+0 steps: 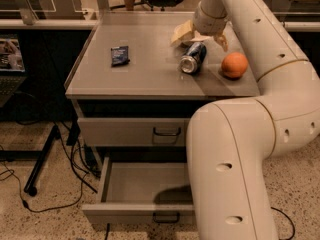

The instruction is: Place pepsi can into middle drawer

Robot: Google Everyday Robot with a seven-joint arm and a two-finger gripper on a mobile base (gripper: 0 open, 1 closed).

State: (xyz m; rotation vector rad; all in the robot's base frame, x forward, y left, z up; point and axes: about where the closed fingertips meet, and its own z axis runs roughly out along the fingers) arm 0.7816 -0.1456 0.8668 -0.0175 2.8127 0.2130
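By pincer (200,39), pepsi can (192,58) (flat, end-on)

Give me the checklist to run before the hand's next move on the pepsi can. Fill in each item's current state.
1. Middle drawer pulled open: ok.
2. Pepsi can in view on the cabinet top, lying on its side: ok.
3. Hand open, over the can's far end: ok.
4. Can gripped and lifted: not ok, it rests on the top.
5. Orange apart from the can: ok, though it sits close on the can's right.
6. Right part of the drawer free: cannot tell, the arm hides it.
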